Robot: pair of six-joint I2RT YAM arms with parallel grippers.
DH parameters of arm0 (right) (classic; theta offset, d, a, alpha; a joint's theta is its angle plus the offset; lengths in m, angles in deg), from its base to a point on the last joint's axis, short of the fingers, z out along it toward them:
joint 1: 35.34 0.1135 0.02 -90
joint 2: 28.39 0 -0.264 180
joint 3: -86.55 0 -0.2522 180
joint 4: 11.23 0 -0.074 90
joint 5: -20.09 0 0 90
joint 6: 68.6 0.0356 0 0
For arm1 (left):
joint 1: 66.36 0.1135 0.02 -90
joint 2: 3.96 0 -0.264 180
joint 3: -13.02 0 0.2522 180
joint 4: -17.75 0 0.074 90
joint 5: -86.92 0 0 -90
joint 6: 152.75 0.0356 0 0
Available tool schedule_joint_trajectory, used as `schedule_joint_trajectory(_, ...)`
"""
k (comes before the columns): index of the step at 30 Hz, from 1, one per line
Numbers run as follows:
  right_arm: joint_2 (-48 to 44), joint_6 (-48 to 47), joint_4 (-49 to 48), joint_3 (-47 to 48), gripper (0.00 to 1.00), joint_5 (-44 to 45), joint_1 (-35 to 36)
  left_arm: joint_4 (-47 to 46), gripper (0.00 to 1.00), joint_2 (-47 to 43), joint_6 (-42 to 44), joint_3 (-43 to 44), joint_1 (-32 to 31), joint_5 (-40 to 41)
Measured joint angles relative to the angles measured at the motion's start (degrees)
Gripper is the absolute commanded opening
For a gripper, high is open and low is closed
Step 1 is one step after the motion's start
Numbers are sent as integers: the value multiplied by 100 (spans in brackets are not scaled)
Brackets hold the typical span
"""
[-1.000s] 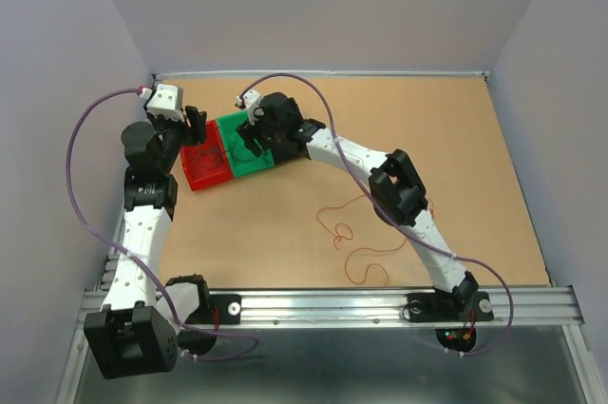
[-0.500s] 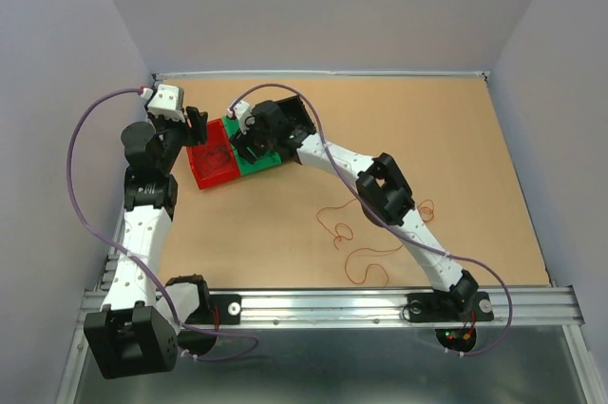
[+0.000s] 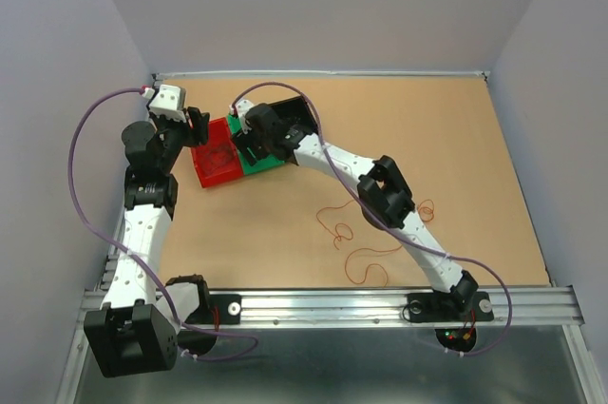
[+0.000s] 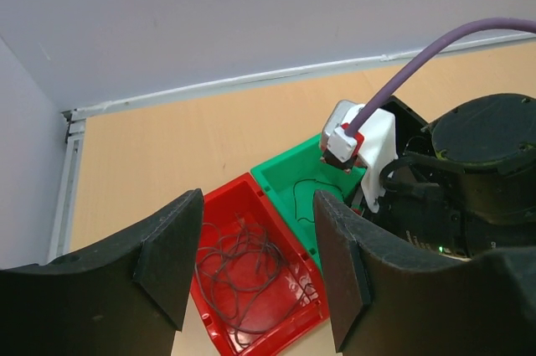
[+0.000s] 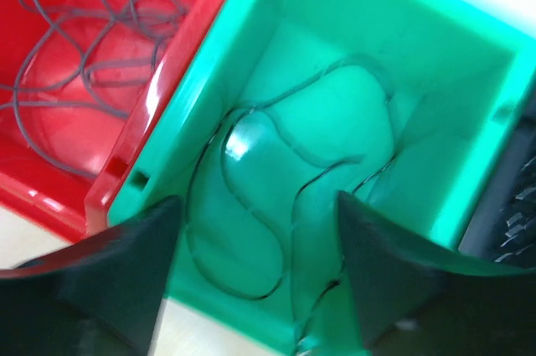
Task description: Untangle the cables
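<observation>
A reddish-orange cable (image 3: 340, 231) lies in loose curls on the brown table between the arms. A dark cable (image 4: 243, 276) is bundled in the red bin (image 4: 230, 190). A thin greenish cable (image 5: 293, 222) lies in loops on the floor of the green bin (image 5: 473, 134). My right gripper (image 5: 255, 230) hangs open just above that green bin (image 3: 266, 161), its fingers on either side of the loops with nothing pinched. My left gripper (image 4: 258, 222) is open and empty, hovering over the back-left corner of the red bin (image 3: 217, 182).
A black bin (image 3: 299, 114) stands right of the green one, touching it. The three bins form a row at the table's back left. White walls close the table on the left, back and right. The metal rail (image 3: 323, 304) with the arm bases runs along the near edge.
The right arm has swung left, bringing its gripper lower over the green bin, and its jaws have spread wider. The left arm has not moved.
</observation>
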Motion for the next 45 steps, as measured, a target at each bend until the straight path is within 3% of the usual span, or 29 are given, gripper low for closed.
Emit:
schedule_joint_trajectory(1, -13, 83, 50, -35, 64, 15, 11, 0, 66, 4, 0, 0, 0, -9)
schedule_joint_trajectory(4, -20, 291, 210, -219, 65, 98, 107, 0, 66, 9, 0, 0, 0, -31)
schedule_joint_trajectory(6, -35, 597, 94, -457, 47, 109, 133, 2, 66, 9, 0, 0, 0, -66)
schedule_joint_trajectory(7, -57, 706, 87, -608, 45, 85, 149, 2, 66, 9, 0, 0, 0, -72)
schedule_joint_trajectory(11, -507, 863, -225, -1537, 48, 70, 195, 7, 66, 9, -2, 0, 0, -166)
schedule_joint_trajectory(14, -1191, 1016, -407, -2653, 64, 129, 267, 22, 66, 9, -2, 0, 0, -205)
schedule_joint_trajectory(15, -1379, 1034, -387, -2935, 64, 155, 282, 26, 66, 9, -2, 0, 0, -219)
schedule_joint_trajectory(18, -1823, 1047, -219, -3480, 62, 203, 321, 50, 66, 7, -2, 0, 0, -251)
schedule_joint_trajectory(25, -1646, 951, -142, -3261, 53, 306, 343, 79, 66, 7, 0, 0, 0, -271)
schedule_joint_trajectory(28, -1364, 911, -372, -2957, 21, 306, 343, 90, 66, 7, 2, 0, 0, -271)
schedule_joint_trajectory(29, -1268, 896, -538, -2868, 1, 308, 343, 90, 66, 7, 2, 0, 0, -271)
schedule_joint_trajectory(36, -1266, 852, -925, -2909, 1, 551, 339, 87, 66, 24, 17, 0, 0, -271)
schedule_joint_trajectory(45, -2420, 577, -684, -3095, 1, 992, 337, 87, 65, 94, 17, 0, 0, -271)
